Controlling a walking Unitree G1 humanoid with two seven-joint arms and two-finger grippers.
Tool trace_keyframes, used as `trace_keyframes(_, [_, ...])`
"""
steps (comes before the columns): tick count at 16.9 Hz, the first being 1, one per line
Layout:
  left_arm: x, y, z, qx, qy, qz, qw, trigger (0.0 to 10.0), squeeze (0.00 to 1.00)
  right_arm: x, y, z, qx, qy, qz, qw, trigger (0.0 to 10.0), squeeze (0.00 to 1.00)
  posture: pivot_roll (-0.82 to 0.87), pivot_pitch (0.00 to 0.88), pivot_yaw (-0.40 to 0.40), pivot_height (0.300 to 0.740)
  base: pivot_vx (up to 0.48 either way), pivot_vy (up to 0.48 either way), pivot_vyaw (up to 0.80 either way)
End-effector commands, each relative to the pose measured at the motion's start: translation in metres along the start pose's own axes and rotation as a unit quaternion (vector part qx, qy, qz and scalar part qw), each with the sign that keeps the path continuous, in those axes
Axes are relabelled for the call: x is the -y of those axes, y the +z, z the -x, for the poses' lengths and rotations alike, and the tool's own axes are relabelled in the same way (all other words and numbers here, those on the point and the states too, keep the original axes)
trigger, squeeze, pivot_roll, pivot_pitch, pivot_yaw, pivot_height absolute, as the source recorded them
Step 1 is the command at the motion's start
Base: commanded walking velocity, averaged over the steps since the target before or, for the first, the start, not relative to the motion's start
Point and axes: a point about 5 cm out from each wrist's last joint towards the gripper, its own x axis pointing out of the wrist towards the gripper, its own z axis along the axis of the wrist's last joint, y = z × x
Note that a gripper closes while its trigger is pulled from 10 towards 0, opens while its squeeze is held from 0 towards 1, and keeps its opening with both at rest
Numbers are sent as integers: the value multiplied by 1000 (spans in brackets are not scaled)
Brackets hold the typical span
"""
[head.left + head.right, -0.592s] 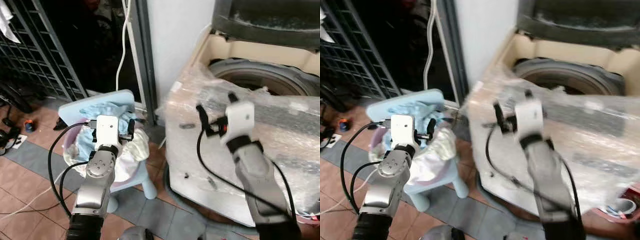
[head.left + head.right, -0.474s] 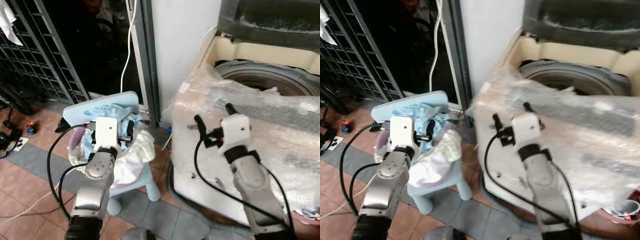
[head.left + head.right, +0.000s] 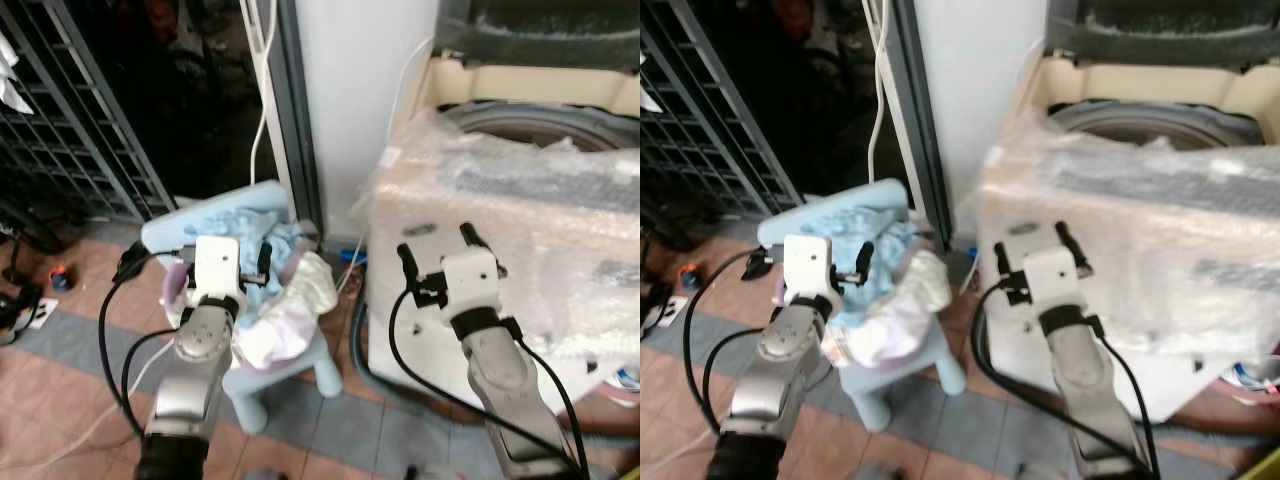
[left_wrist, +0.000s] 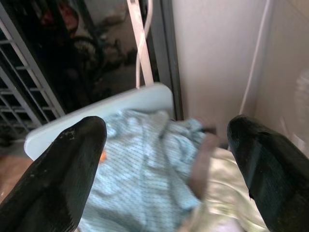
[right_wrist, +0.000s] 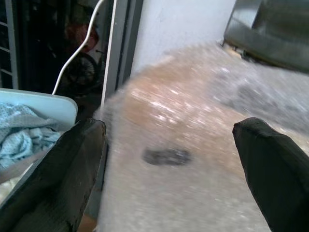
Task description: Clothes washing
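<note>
A heap of clothes (image 3: 285,290), light blue and cream, lies on a small pale blue plastic chair (image 3: 270,375) at the left. My left gripper (image 3: 222,259) hovers just above the heap, open, with nothing between its fingers (image 4: 67,169). A top-loading washing machine (image 3: 520,250) wrapped in clear plastic stands at the right, its lid up and its drum opening (image 3: 545,125) showing. In front of the machine's near side my right gripper (image 3: 438,248) is held up, open and empty, its fingers (image 5: 63,179) spread wide.
A dark metal grille (image 3: 70,130) runs along the left. A white cable (image 3: 262,90) hangs beside a grey door frame (image 3: 298,110) and white wall. Tiled floor (image 3: 60,400) surrounds the chair, and small objects lie at the far left.
The whole picture has shifted: the chair and machine now sit slightly further right, so the camera moved. Both grippers remain open and empty.
</note>
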Motion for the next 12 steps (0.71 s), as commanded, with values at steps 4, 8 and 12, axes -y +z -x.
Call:
trace_keyframes(4, [-19, -6, 3, -12, 32, -6, 999, 10000, 0, -7, 2, -5, 10, 14, -9, 1000, 10000, 0, -93, 0, 114, 740, 0, 0, 788])
trace_keyframes(8, [-20, -13, 4, -24, 27, -6, 999, 10000, 0, -7, -2, -6, 5, 14, -9, 1000, 10000, 0, -91, 0, 107, 740, 0, 0, 356])
trace_keyframes(12, [-20, -21, 6, -33, 28, -10, 999, 10000, 0, -9, -6, -12, 3, 24, -7, 1000, 10000, 0, -52, 0, 50, 740, 0, 0, 0])
